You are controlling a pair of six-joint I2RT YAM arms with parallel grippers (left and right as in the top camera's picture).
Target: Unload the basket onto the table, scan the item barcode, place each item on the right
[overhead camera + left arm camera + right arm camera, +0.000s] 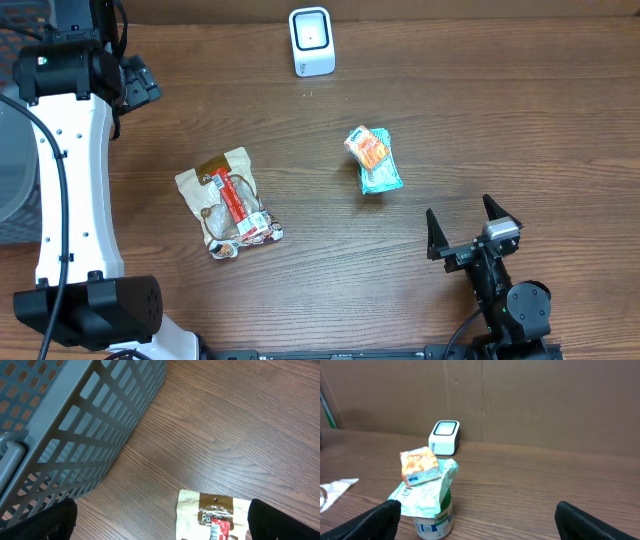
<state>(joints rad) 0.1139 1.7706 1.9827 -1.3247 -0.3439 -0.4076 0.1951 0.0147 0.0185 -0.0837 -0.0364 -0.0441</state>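
Note:
A white barcode scanner (311,40) stands at the back of the table, also seen in the right wrist view as the scanner (444,437). A small tub with a teal packet and an orange packet on top (372,158) stands mid-table; the tub (432,505) is ahead and left of my right gripper (477,520), which is open and empty. In the overhead view the right gripper (468,226) sits to the tub's lower right. A beige snack bag with a red label (228,200) lies to the left. My left gripper (162,522) is open above the bag's top edge (212,512), holding nothing.
A grey slotted basket (75,425) stands at the table's left edge, close beside the left gripper. The left arm's white link (70,170) rises along the left side. A brown cardboard wall (530,400) backs the table behind the scanner.

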